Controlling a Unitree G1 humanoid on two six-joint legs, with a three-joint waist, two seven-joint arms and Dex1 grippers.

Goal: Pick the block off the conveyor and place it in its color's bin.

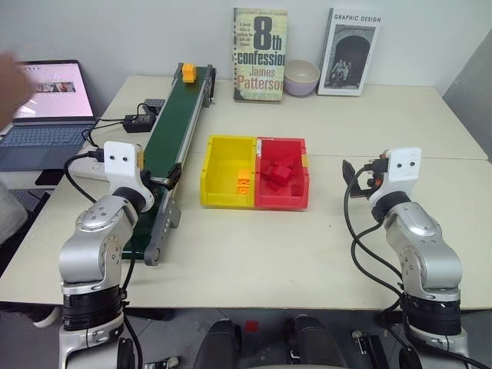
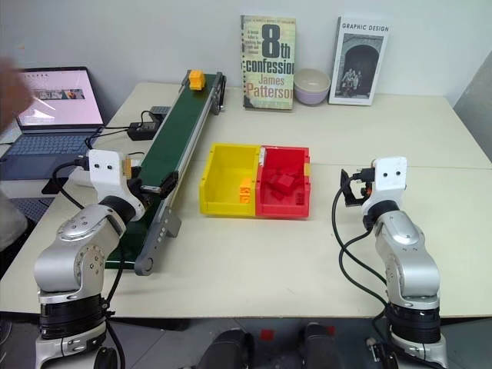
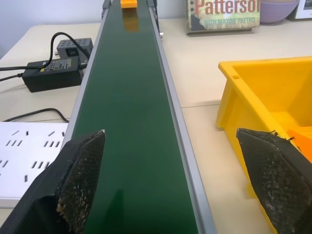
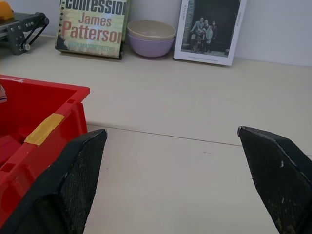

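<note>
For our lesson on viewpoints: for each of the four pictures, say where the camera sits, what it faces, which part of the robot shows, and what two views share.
Left eye: on the head, looking down over the table; both arms show.
Right eye: beside it, same scene.
Left wrist: on the left arm, along the conveyor toward the block; left gripper open.
Right wrist: on the right arm, facing the bowl; right gripper open.
Shared: both wrist views catch the Patterson book.

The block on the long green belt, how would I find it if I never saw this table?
Find the long green conveyor on the table's left side. At its far end sits the block, yellow-orange and alone on the belt; other bricks lie in bins.
</note>
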